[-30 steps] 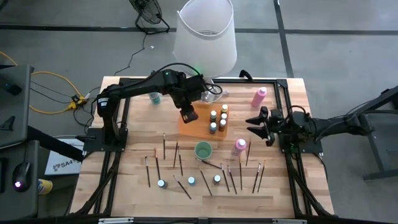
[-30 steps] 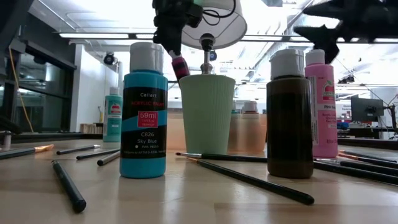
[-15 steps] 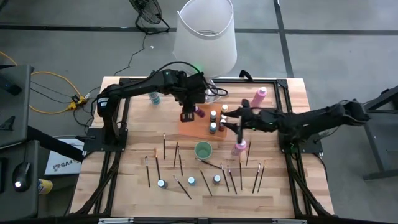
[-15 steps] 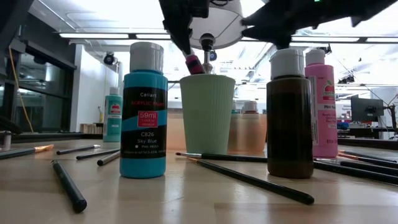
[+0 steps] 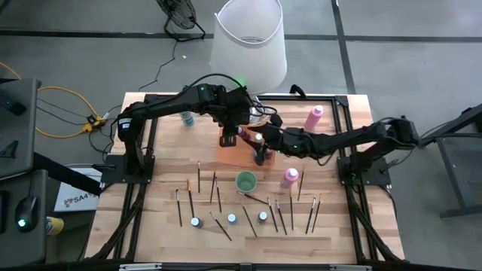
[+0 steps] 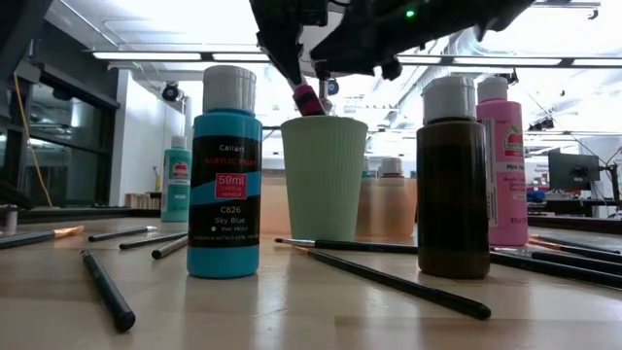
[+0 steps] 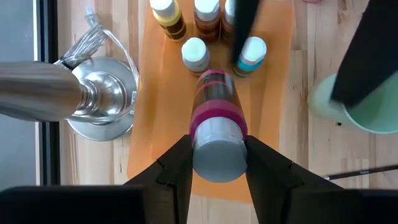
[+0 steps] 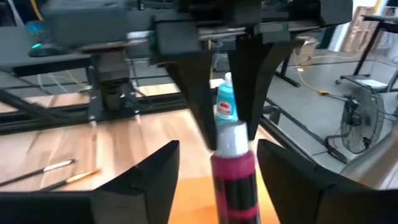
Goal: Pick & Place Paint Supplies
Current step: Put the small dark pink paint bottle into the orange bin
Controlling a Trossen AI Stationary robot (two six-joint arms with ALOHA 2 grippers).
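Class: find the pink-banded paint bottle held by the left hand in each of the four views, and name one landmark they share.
High: paint bottle, centre, over the orange mat.
Low: top centre, above the green cup.
Left wrist: centre, between the fingers.
Right wrist: lower centre.
Shared landmark: the left hand gripping it.

1. Magenta-banded bottle point(image 7: 214, 124): silver-grey cap, dark body.
2. Mat point(image 7: 158, 118): orange.
3. Cup point(image 6: 324, 178): pale green, ribbed.
4. Sky Blue bottle point(image 6: 224, 190): teal, white cap.
5. Tall bottle point(image 6: 501, 165): pink.
6. Brown bottle point(image 6: 453, 185): white cap.
7. Lamp shade point(image 5: 248, 41): white.
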